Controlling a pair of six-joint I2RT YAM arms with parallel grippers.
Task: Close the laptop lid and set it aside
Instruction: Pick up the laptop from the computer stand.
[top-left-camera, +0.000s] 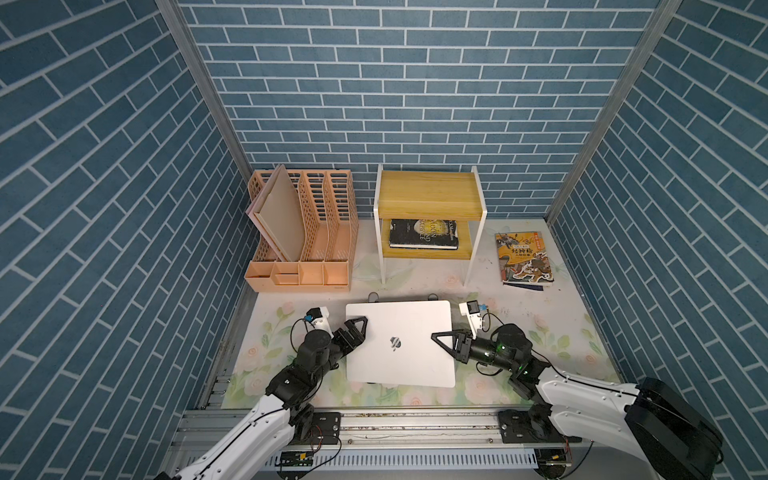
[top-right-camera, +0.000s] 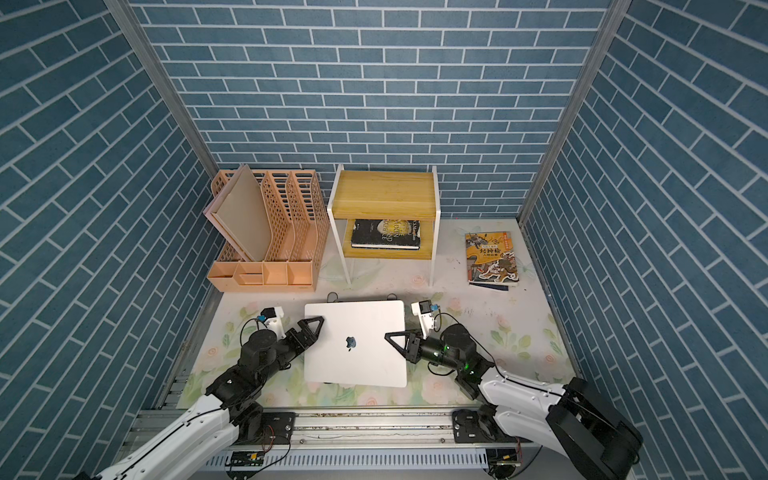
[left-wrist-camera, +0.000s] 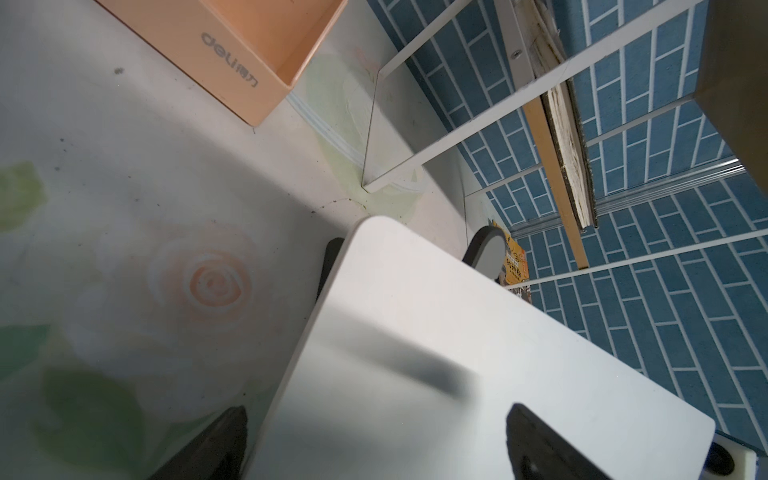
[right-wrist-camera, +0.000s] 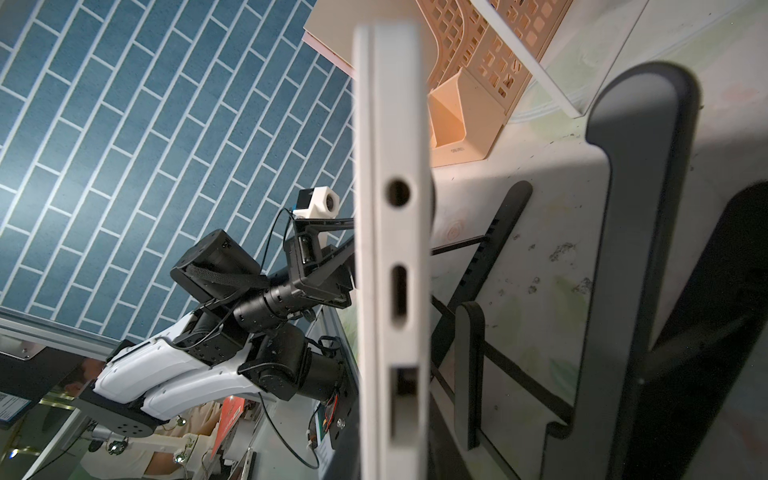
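Laptop lid (top-left-camera: 399, 332) is shut, but it lies centre-frame, not yet set aside. The left fingers (top-left-camera: 358, 323) spread astride its edge; the right fingers (top-left-camera: 441, 335) clamp it.

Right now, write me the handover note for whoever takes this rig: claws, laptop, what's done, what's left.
Left claw: open, straddling the left edge of the laptop, one finger above the laptop lid, one beside it.
Right claw: upper finger lies over the lid's right edge; the claw grips the laptop.
Laptop: lifted off its black stand, between both claws.
Done: lid shut flat against the base.
Left: set the laptop aside.
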